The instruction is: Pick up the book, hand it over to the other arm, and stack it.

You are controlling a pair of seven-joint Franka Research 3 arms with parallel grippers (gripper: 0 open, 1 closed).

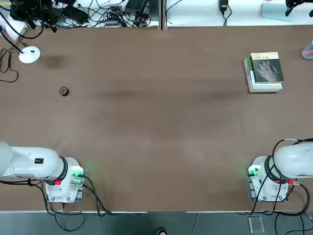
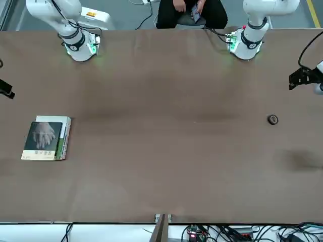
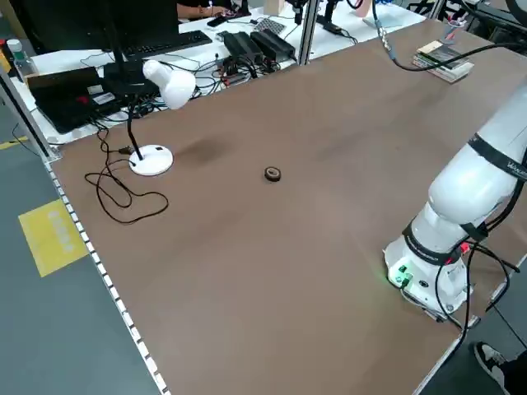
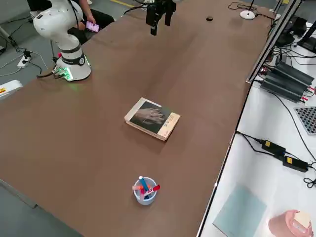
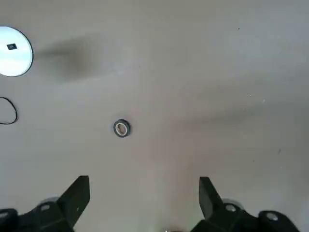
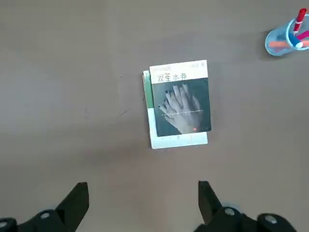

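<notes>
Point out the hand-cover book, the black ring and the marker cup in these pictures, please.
Hand-cover book (image 6: 181,107): right wrist view, on the cover's dark panel.
Black ring (image 3: 272,169): left side view, on its upper rim.
Marker cup (image 4: 145,200): right side view, on its outer wall.

From overhead, my top view looks straight down on the whole surface (image 1: 161,112), while the front view faces me from across it; both take in the stacked books (image 1: 264,72). My raised side views look down diagonally from either end, and my two wrist views look down much nearer, the right one sharing those books
</notes>
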